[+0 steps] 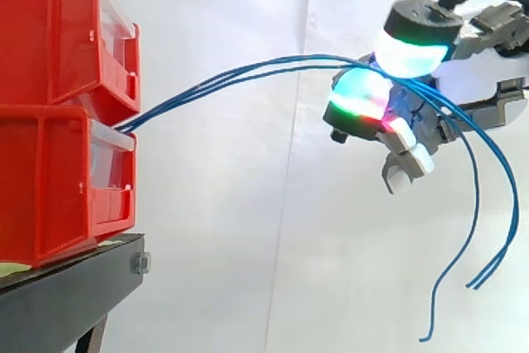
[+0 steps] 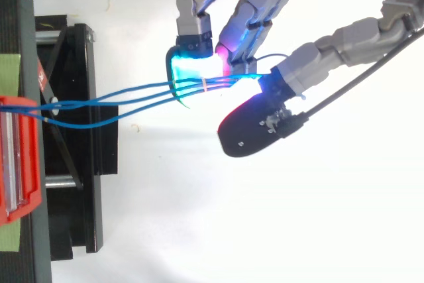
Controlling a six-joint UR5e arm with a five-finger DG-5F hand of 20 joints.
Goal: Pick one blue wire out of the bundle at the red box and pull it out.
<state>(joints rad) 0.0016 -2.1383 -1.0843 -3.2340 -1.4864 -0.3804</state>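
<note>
three blue wires [image 2: 156, 89] sit pinched between the fingers [image 1: 411, 54]; keep just one, then pull straight away from the red box [image 1: 58, 188].

A robotics lab test setup — a plain white curtain [image 1: 248, 245] as backdrop, stacked red bins [image 1: 50, 179] bolted-looking on a black stand [image 1: 58, 303] of metal struts, and a robot hand [image 1: 478, 80] with glowing fingertip pads.

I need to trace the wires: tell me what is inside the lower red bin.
The blue wires enter just above the clear front panel of the lower red bin. Their ends inside are hidden by its red walls.
</note>
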